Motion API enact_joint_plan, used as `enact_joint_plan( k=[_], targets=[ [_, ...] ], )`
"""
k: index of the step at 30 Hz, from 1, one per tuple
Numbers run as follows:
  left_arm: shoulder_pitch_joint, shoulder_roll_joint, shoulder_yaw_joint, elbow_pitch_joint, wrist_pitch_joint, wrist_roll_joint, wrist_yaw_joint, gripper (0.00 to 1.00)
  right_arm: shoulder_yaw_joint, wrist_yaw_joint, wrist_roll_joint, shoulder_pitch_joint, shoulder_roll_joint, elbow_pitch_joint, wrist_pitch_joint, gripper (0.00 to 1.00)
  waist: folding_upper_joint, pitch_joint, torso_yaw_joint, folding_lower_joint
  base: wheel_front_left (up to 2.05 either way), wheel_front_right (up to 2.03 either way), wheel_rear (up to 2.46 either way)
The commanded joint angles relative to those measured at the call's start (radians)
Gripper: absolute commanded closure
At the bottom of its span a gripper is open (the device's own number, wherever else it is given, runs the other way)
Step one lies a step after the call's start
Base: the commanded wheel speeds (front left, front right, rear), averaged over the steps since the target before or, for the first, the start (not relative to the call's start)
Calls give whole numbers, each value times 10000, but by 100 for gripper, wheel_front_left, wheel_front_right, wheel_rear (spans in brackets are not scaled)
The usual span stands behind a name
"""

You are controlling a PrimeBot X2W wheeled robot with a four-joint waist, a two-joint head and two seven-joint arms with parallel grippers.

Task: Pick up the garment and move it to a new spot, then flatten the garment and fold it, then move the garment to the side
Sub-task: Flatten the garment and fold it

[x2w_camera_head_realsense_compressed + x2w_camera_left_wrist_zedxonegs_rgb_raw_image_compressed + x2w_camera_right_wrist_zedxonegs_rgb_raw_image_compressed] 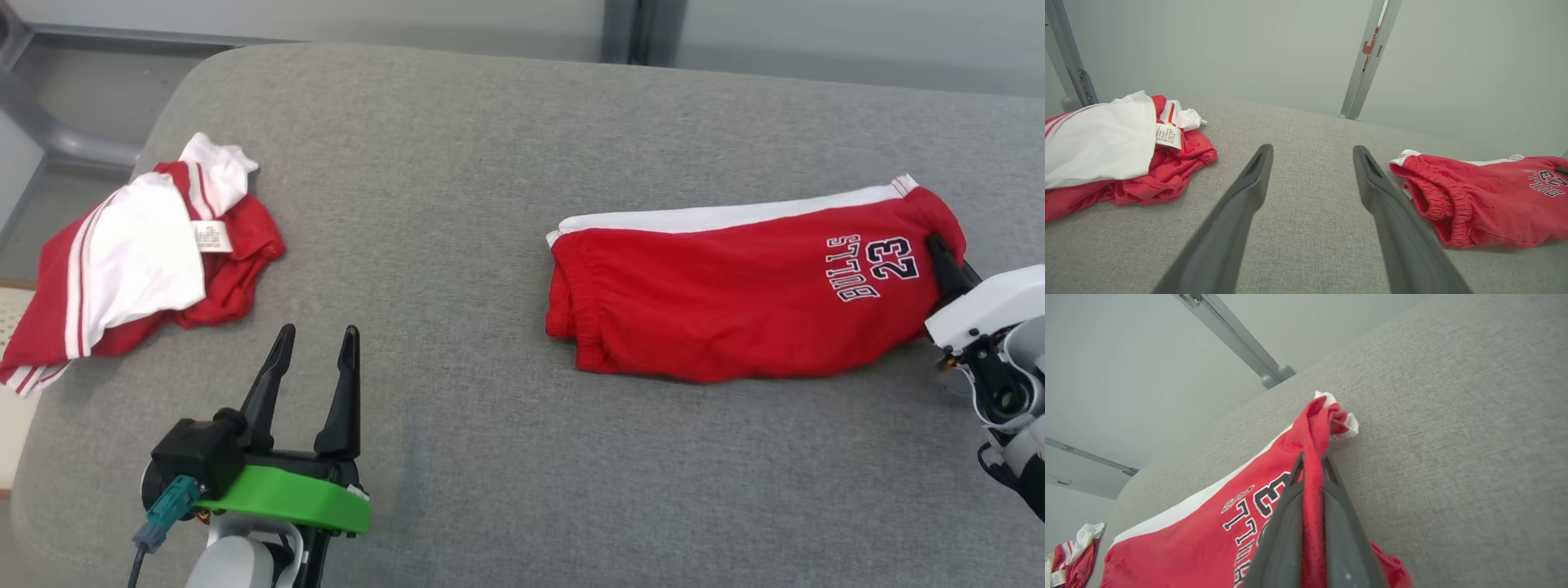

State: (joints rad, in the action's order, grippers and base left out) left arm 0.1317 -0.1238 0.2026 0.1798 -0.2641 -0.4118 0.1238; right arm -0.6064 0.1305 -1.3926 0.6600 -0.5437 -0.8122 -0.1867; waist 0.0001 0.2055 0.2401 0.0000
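The red shorts (the ones with BULLS 23 printed on them) lie folded flat on the right side of the gray cloth-covered desk, white stripe along the far edge. The right claw is clamped tight on the bunched hem at their right end. The left claw is spread wide with nothing in it, hovering over bare cloth at the near left. A crumpled pile of clothes, red and white, sits at the desk's left edge, well apart from the shorts. A metal post stands behind the desk.
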Motion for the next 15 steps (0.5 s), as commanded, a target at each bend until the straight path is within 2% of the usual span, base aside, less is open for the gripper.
enact_joint_plan(
  k=[1,8,15],
  targets=[
    [-194,54,-146,-37,-2,223,31,0,7,4,-73,-306,-140,36,-120,100,-1,-426,-764,0,0,0,0],
    [-493,333,-686,-294,-2,793,52,0,32,4,-30,-652,-435,277,-524,100,-1,-608,-1358,0,0,0,0],
    [-597,505,-631,-101,-1,870,71,0,-238,4,884,-202,-542,542,-756,100,-1,-881,-1405,0,0,0,0]
  ],
)
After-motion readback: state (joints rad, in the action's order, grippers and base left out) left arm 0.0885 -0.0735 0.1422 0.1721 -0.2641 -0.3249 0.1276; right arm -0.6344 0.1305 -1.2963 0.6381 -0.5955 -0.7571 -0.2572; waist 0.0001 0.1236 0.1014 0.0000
